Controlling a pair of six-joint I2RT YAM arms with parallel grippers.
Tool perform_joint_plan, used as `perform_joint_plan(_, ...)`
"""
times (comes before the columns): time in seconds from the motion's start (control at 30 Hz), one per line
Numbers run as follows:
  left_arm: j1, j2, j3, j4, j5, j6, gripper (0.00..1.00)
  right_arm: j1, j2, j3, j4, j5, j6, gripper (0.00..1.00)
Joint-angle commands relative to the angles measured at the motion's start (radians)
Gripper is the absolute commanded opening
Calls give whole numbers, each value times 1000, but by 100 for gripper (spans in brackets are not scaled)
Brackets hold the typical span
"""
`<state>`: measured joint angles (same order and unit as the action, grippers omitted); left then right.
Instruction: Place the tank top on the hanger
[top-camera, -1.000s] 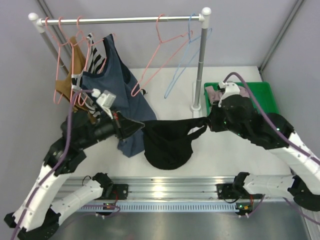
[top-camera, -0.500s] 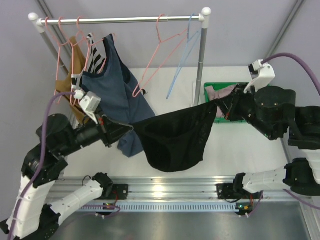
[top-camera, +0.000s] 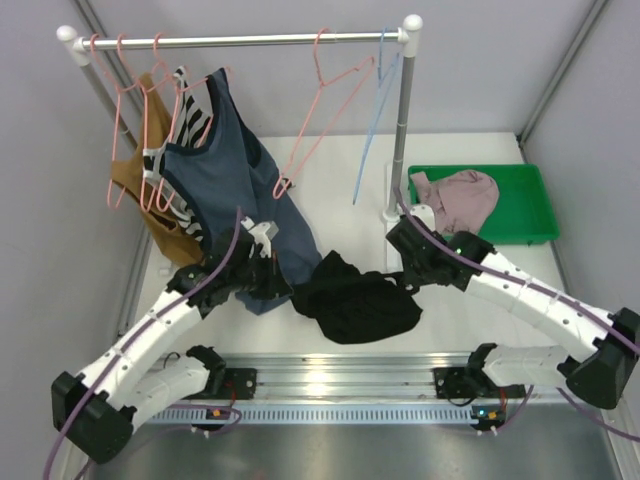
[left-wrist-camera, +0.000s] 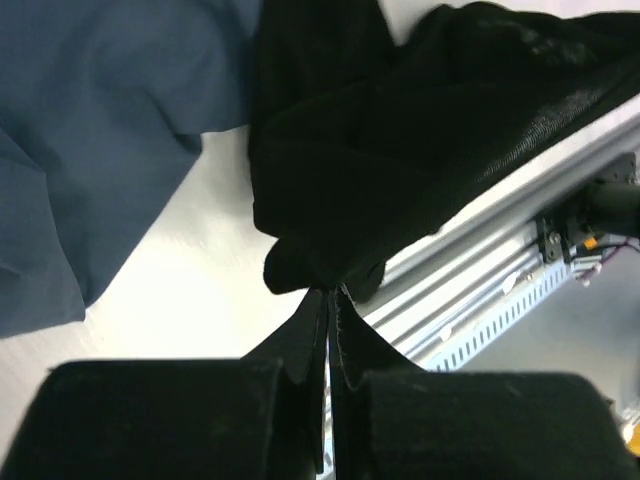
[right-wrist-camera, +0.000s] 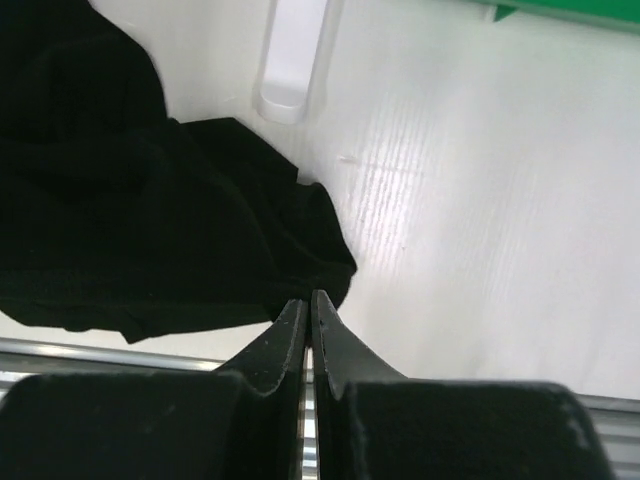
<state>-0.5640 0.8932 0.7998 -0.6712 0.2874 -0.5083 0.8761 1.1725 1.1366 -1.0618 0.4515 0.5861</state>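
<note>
**black tank top: lowered from mid-air to the worktop, both ends pinched**

change since the earlier frames: the garment, then stretched in the air between two raised arms, now lies slack on the worktop, and both arms have dropped low and drawn closer together

- item: tank top (top-camera: 355, 305), black, sleeveless, heaped in loose folds near the near edge of the worktop, about midway between its left and right edges; its left part touches the hem of the slate-blue top (top-camera: 235, 190) hanging from the rail (top-camera: 240, 40)
- left gripper (left-wrist-camera: 328, 295): fingers pressed together on a bunched fold at the garment's left end
- right gripper (right-wrist-camera: 308, 300): fingers together at the cloth's right-hand corner, apparently nipping the hem; how much cloth is caught cannot be told
- destination: hanger (top-camera: 325, 110), salmon-pink wire, bare, hooked on the rail over the far edge, right of middle, just beside the light-blue hanger (top-camera: 372, 120)
- handling, as judged: light, limp, no stiffness; it sags and collapses wherever unsupported and would slide readily on thin wire. a bunched pinch hides the openings
- where to take hold, as judged: the two shoulder straps, or the neckline edge close to them, one gripper each, so that the neck hole spreads open for the wire arms; the hem is the poorer hold
</note>
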Motion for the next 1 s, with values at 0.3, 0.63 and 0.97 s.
perform_joint_plan(0.3,122,148,-136,309,81,-38,3,-89,156,-92,462,-208,-65,4)
perform_joint_plan(0.63,121,118,-97,251,50,-10,33,-97,202,-58,497,-194,-63,26)
perform_joint_plan(0.97,121,-49,74,-25,7,76,43,-98,96,-47,438,-194,-52,44)
